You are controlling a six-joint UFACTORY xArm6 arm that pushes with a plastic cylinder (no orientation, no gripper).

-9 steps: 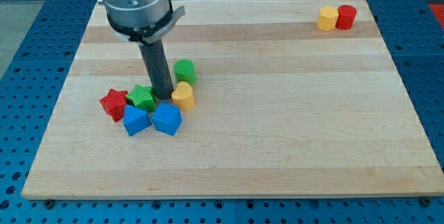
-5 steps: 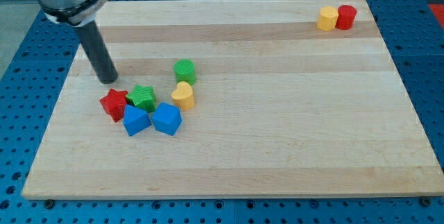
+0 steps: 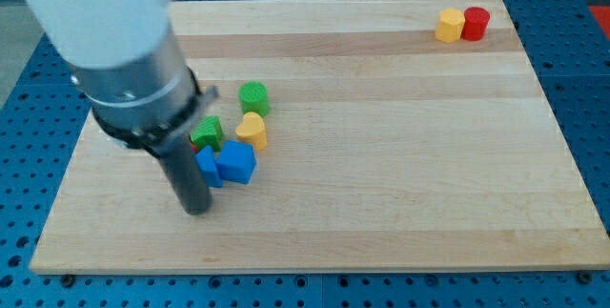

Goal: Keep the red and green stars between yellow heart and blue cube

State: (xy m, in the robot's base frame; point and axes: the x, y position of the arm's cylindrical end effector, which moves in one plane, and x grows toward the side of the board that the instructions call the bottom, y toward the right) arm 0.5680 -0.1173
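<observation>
Tip (image 3: 196,210) sits on the worktop (image 3: 381,155) just below-left of the blue cube (image 3: 236,162) — green star (image 3: 207,133) and yellow heart (image 3: 253,130) right above it. Red star's hidden behind the arm, and there's no hand on this rig, just a rod.

Looks down at a slant from beyond the view's bottom edge of the wooden board (image 3: 381,155), near enough to take in the whole board with a rim of blue pegboard (image 3: 591,136) at the sides, arm housing (image 3: 114,31) looming large at upper left.
</observation>
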